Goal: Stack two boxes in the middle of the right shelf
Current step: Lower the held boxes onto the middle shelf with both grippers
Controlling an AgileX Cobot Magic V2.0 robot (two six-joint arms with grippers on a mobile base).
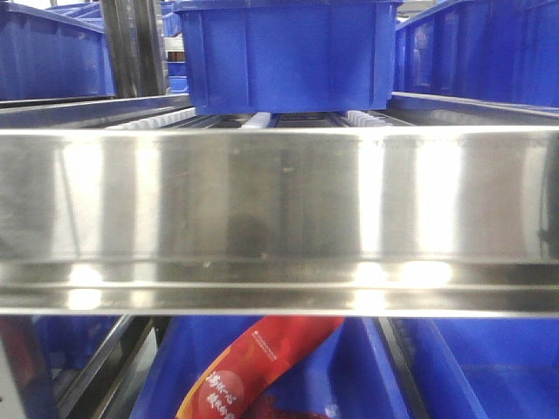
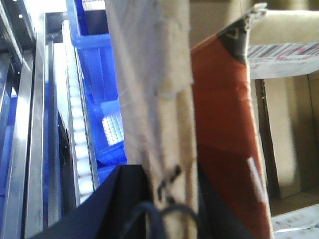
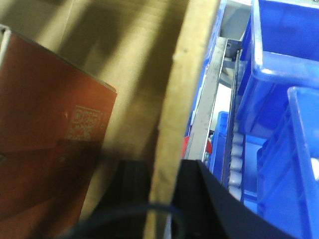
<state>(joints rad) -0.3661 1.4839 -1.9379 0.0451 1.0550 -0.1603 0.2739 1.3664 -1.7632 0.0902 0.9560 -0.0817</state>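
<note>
The steel shelf [image 1: 279,209] fills the front view with its mirror-like front rail. A blue bin [image 1: 288,52] sits on white roller tracks [image 1: 258,120] just behind that rail. Under it, a red printed packet [image 1: 262,367] lies in another blue bin.

In the left wrist view, the left gripper [image 2: 167,184] has its dark fingers [image 2: 117,199] clamped on the upright, creased wall of a brown cardboard box [image 2: 149,74]. A red-printed cardboard panel [image 2: 224,124] with a barcode label [image 2: 284,57] stands just behind the wall. The shelf's rollers and a blue bin lie to the wall's other side.

In the right wrist view, the right gripper [image 3: 164,179] has its fingers [image 3: 209,199] closed on the pale edge of a plain cardboard wall [image 3: 182,89]. One finger is on each face. A red panel with a square code [image 3: 45,139] lies against the inner face. The shelf's steel rail and stacked blue bins [image 3: 284,74] are just beside the outer face. I cannot tell whether both arms grip the same box.
</note>
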